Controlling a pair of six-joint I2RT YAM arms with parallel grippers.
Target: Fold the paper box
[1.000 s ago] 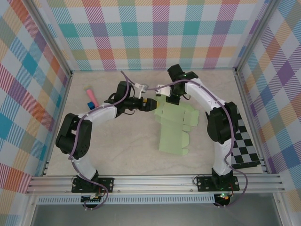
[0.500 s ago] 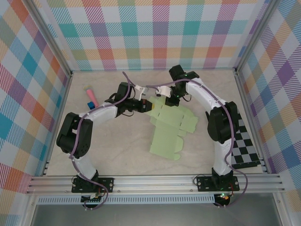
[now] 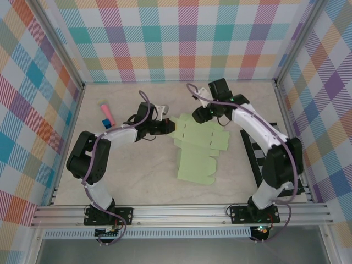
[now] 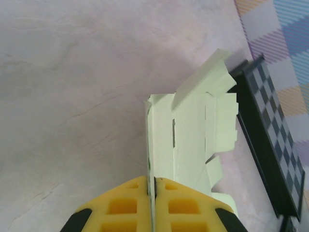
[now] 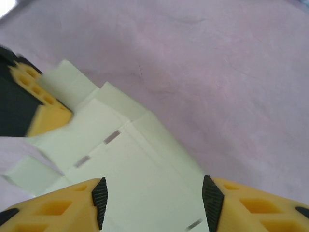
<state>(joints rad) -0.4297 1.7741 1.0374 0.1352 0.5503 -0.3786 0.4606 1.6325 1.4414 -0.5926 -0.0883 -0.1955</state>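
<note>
A small pink-and-blue stick (image 3: pixel 105 113) lies near the bench's (image 3: pixel 137 181) far left corner, well apart from everything else.

To its right, the left claw (image 3: pixel 169 126) reaches toward the middle of the bench. It is clenched on the paper box (image 3: pixel 198 154), gripping the far left corner of the sheet. On the left wrist view the two yellow pads of this claw (image 4: pixel 154 186) are pressed together with the thin edge of the pale green card (image 4: pixel 193 130) pinched between them. The card rises away from the pads, and one tabbed flap stands tilted off the surface.

The paper box is an unfolded, flat cut-out sheet with tabs and slots. It lies a little right of the bench's centre. Its widest part sits toward the far side, and a narrower panel runs toward the near edge.

The right claw (image 3: pixel 197 116) sits at the sheet's far edge, just beside the left claw. From the right wrist camera this claw (image 5: pixel 154 203) is released. Its jaws stand apart with nothing gripped, and the card (image 5: pixel 135 164) is spread out below the gap. The tips do not touch the card. The left claw's yellow pad (image 5: pixel 43 104) shows at the sheet's corner in that same view.

A black-and-white checkered board (image 3: pixel 256 165) lies along the bench's right edge. It is partly hidden under the right arm and is near the sheet's right side (image 4: pixel 275 154).
</note>
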